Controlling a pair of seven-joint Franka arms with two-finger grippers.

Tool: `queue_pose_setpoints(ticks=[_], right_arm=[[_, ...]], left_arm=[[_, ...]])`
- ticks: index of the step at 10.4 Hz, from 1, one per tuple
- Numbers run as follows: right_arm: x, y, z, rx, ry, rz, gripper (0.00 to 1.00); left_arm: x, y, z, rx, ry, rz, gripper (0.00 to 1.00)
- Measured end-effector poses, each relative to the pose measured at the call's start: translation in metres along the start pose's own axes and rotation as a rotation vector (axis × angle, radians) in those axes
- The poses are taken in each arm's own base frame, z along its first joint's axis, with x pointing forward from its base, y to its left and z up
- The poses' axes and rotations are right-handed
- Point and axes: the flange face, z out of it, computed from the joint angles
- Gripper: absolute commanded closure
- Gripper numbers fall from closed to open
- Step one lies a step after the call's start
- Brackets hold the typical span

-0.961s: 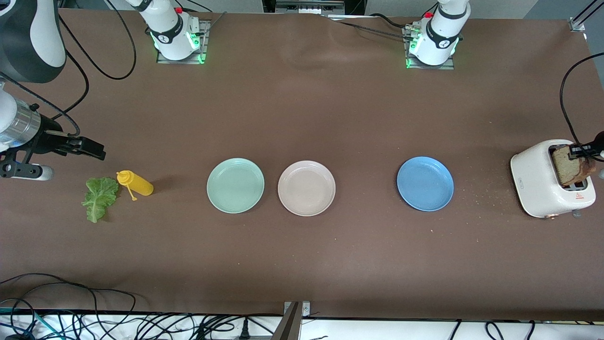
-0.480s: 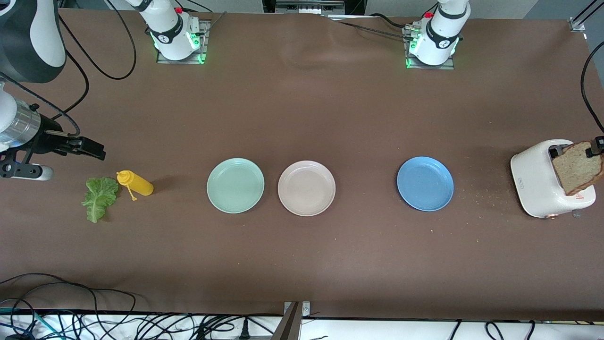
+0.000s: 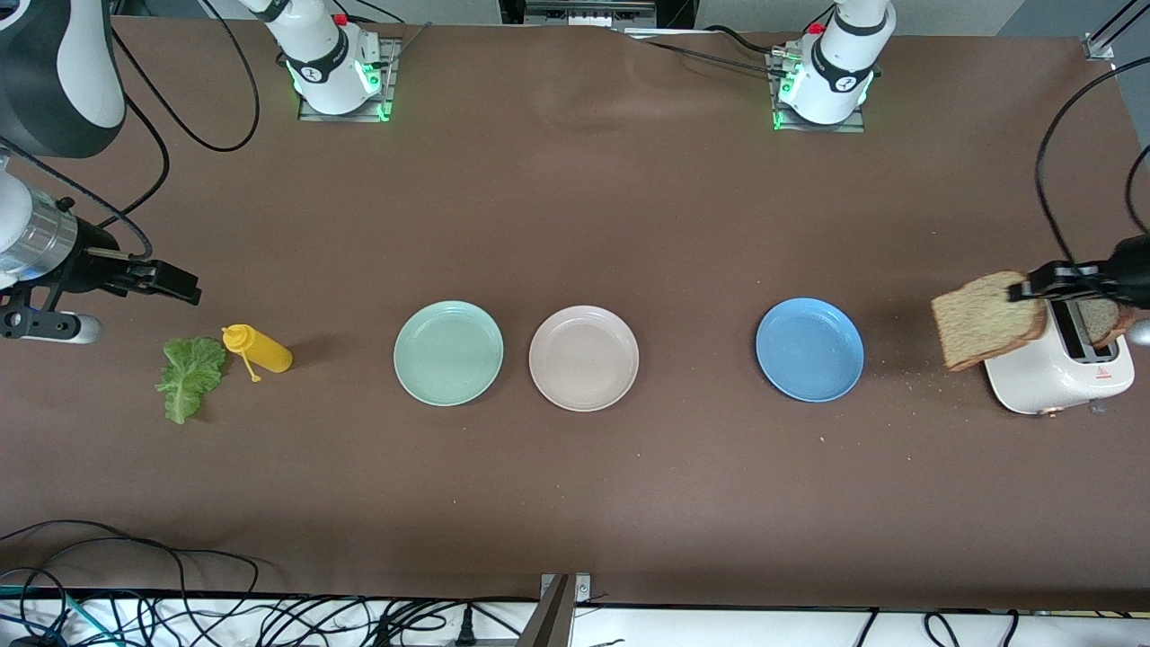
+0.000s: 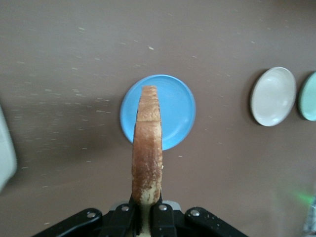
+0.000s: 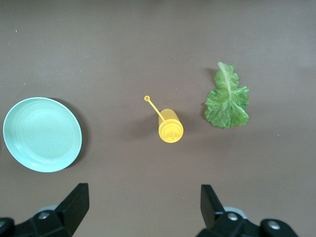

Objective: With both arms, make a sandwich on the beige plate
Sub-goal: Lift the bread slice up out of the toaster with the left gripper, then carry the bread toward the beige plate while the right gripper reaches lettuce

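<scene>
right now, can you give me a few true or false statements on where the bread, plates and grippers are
1. The left gripper is shut on a bread slice, held in the air. True.
2. The beige plate already has bread on it. False: it holds nothing.
3. A second bread slice sits in the toaster. True.
4. The lettuce leaf lies on the mint-green plate. False: it lies on the table beside the yellow bottle, toward the right arm's end.
5. The right gripper holds the yellow bottle. False: its fingers are open, and it waits above the bottle.
6. The blue plate lies between the beige plate and the toaster. True.
</scene>
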Motion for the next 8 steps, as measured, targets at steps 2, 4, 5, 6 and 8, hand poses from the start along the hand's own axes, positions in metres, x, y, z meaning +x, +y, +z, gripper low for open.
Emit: queue_pose_setpoints(ticks=[2, 4, 5, 6, 8], right_arm=[[0.000, 0.001, 0.001, 0.002, -0.001, 0.002, 0.00], [0.001, 0.004, 0.001, 0.004, -0.003, 0.007, 0.00], [0.001, 0.004, 0.002, 0.004, -0.003, 0.007, 0.00], [0.001, 0.006, 0.002, 0.004, -0.004, 0.011, 0.00], [0.005, 0.038, 0.005, 0.005, -0.009, 0.000, 0.00]], left_arm=[[0.025, 0.028, 0.049, -0.147, -0.053, 0.018, 1.00], [0.047, 0.048, 0.097, -0.300, -0.104, 0.011, 1.00], [0.055, 0.054, 0.117, -0.366, -0.123, 0.006, 1.00], [0.063, 0.061, 0.137, -0.419, -0.137, -0.001, 1.00], [0.081, 0.088, 0.181, -0.514, -0.136, -0.014, 1.00]])
